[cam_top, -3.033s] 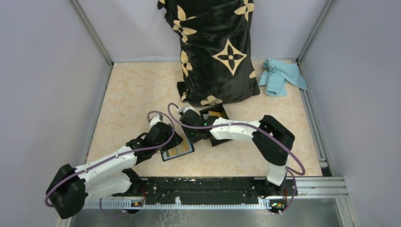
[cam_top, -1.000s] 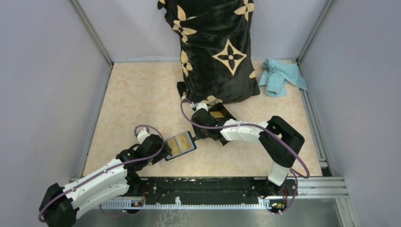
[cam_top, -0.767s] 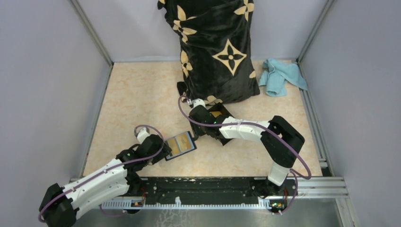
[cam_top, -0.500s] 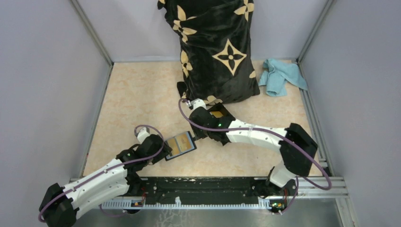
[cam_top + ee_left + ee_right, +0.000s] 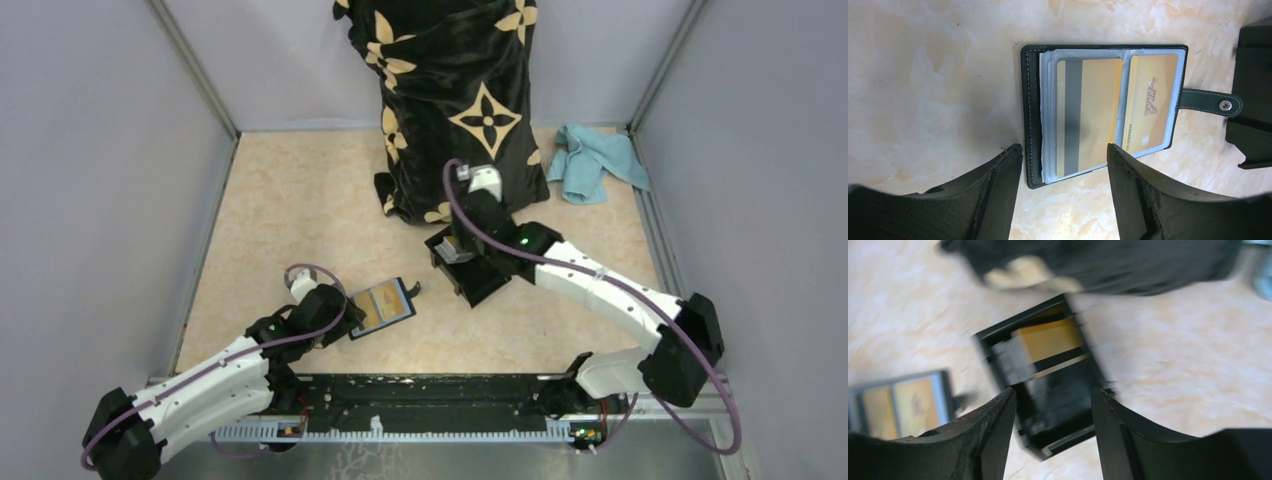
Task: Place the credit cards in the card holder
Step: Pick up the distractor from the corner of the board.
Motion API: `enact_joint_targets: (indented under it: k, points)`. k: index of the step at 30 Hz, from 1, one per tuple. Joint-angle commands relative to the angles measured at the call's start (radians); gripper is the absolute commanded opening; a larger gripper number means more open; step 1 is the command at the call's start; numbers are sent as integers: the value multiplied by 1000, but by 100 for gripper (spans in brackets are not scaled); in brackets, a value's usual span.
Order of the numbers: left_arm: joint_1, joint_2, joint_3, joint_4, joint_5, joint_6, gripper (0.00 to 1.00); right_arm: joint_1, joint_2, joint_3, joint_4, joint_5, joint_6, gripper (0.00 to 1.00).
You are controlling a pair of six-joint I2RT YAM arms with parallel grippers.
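Observation:
The card holder (image 5: 383, 306) lies open on the table, strap tab (image 5: 1209, 102) to its right. Two orange-gold credit cards (image 5: 1093, 112) sit in its clear pockets, one stripe-side up, one marked VIP (image 5: 1154, 102). My left gripper (image 5: 338, 320) (image 5: 1064, 147) is open and empty, its fingers astride the holder's near edge without touching it. My right gripper (image 5: 465, 250) (image 5: 1053, 390) is open and empty above the rigid black slotted box (image 5: 1048, 375), where another orange-gold card (image 5: 1048, 337) shows. The right wrist view is blurred. No light blue card can be made out.
A tall black bag with gold flower prints (image 5: 455, 100) stands at the back, just behind the black box (image 5: 478, 272). A crumpled blue cloth (image 5: 595, 160) lies at the back right. Grey walls enclose the table on three sides.
My right arm has swung away from the card holder, to the right and farther back, and now hangs over the black box. The left arm and the holder have not moved in the last second.

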Motion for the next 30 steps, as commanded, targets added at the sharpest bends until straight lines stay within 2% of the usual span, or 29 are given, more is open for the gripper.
enact_joint_targets:
  k: [1, 6, 10, 12, 14, 16, 23, 24, 25, 30]
  points:
    - [-5, 5, -23, -10, 2, 12, 71, -225, -146, -21, 3, 89, 21, 61]
    - [-5, 38, 1, 9, 2, 38, 72, -534, -177, -39, 73, 25, 39, 67]
    - [-4, 80, 8, 47, 7, 59, 73, -746, -84, -26, 147, -81, 72, 69]
    - [-4, 105, 7, 68, 18, 62, 73, -811, 0, 7, 174, -111, 98, 70]
    - [-5, 130, 3, 92, 31, 65, 73, -856, 108, 62, 195, -133, 123, 70]
    - [-5, 153, -1, 114, 45, 69, 73, -896, 217, 139, 204, -155, 141, 77]
    - [-6, 220, -26, 206, 100, 65, 73, -954, 589, 532, 168, -202, 141, 78]
    - [-6, 228, -23, 209, 105, 66, 73, -957, 641, 591, 156, -199, 136, 94]
    - [-7, 233, -22, 211, 108, 69, 73, -960, 690, 651, 143, -194, 129, 98]
    - [-6, 222, -11, 170, 90, 78, 74, -967, 973, 1000, -8, -163, 106, 99]
